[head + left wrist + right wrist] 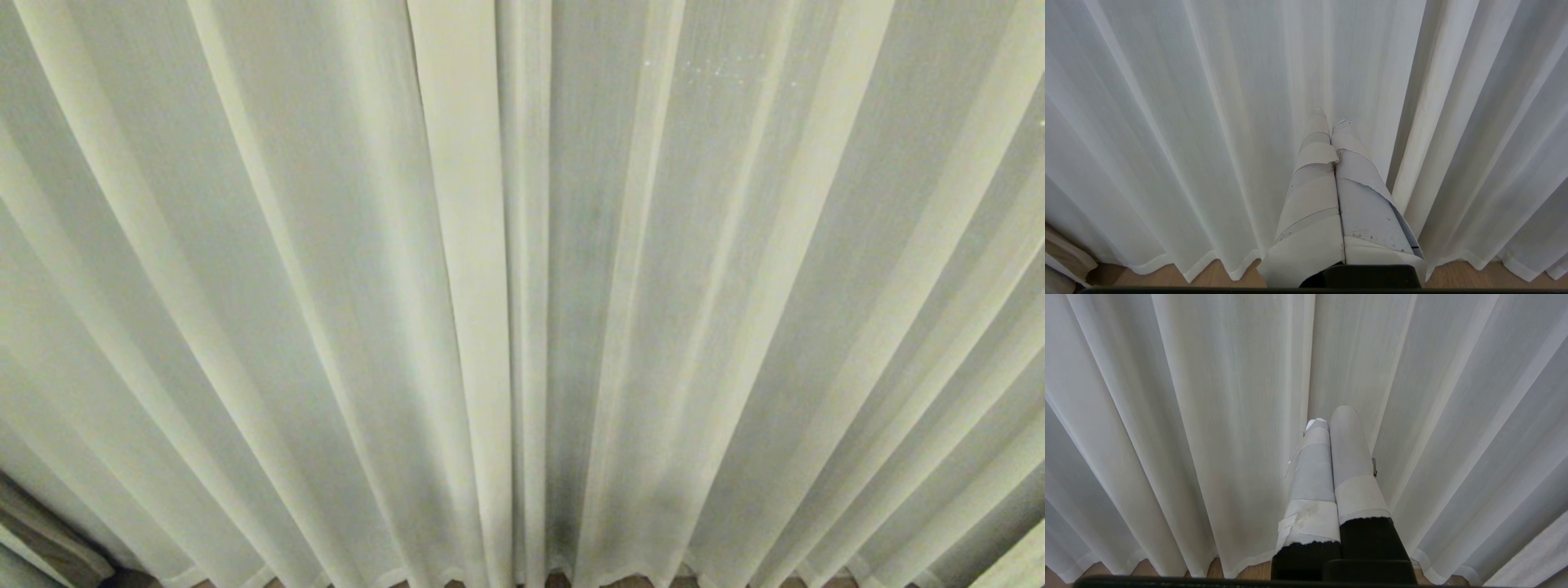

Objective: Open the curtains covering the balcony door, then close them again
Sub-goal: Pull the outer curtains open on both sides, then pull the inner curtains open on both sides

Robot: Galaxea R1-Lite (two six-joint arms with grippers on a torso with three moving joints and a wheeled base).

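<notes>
Hanging closed across everything ahead of us, the curtains [326,269] fill each view in long cream pleats, so we cannot see the door behind them. A strip of wood floor [1208,277] shows under their hem, below both grippers. Our left gripper [1329,122] points at the sheer fabric just ahead, its taped fingers [1310,196] pressed together on nothing. Our right gripper [1331,420] does likewise, fingers [1312,473] pressed together and empty, folds on either side.

left tool [1331,122] fingers pressed together, right tool [1331,416] likewise
</notes>
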